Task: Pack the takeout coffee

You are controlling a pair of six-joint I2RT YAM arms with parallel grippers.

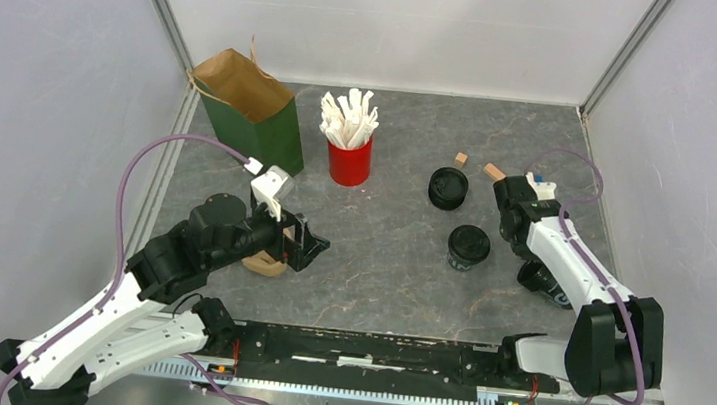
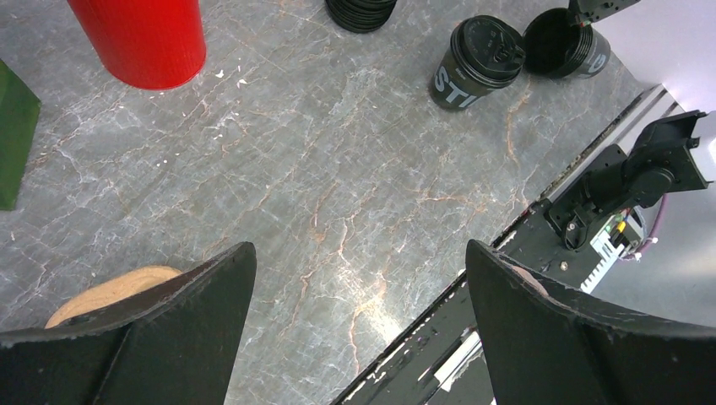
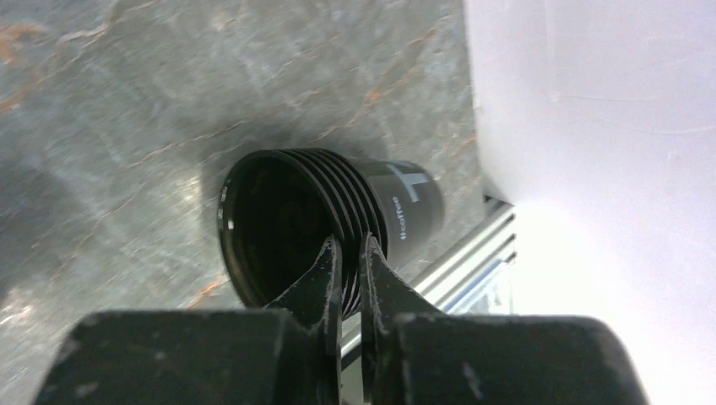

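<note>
The lidded black coffee cup (image 1: 467, 246) stands upright on the right half of the table (image 1: 377, 275), not yet in the green paper bag (image 1: 253, 116), which is well apart at the back left. Near it a stack of nested black cups (image 3: 338, 202) lies on its side, and the right gripper (image 3: 350, 253) is pinched on its rims. A pull could drag out several cups together, or the thin rim could slip free. The left gripper (image 2: 356, 249) hangs wide open, empty.
</note>
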